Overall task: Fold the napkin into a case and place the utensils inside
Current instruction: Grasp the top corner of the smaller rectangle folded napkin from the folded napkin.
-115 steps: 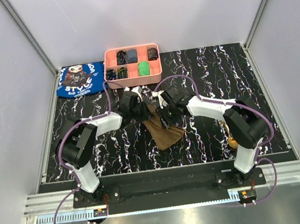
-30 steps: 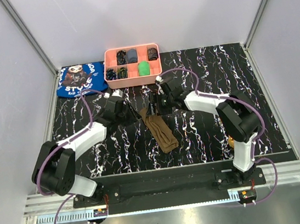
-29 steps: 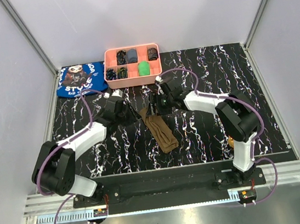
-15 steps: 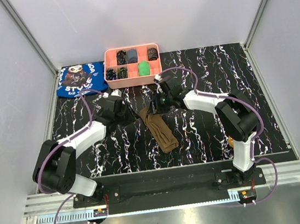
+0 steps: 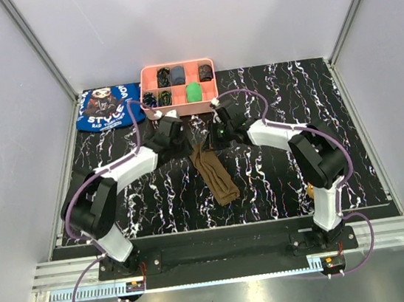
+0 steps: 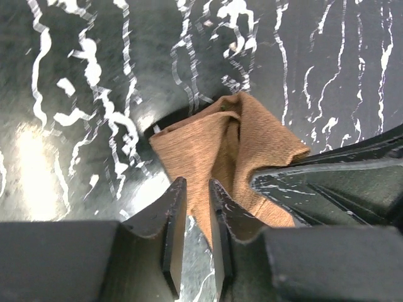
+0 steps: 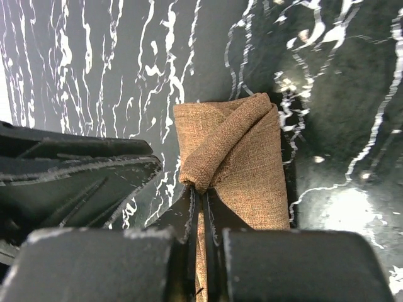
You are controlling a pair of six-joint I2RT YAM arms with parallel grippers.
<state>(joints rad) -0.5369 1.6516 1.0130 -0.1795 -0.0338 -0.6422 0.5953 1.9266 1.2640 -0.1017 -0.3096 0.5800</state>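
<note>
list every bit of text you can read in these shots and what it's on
"STYLE": big white letters on the blue cloth, top view.
Curved lettering above it and the small line beneath it, same cloth: too small to read.
pink tray and napkin: no text visible.
Both wrist views: no text.

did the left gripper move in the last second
Yes. In the top view the left gripper has swung right and farther back, closer to the pink tray and the far end of the napkin.
</note>
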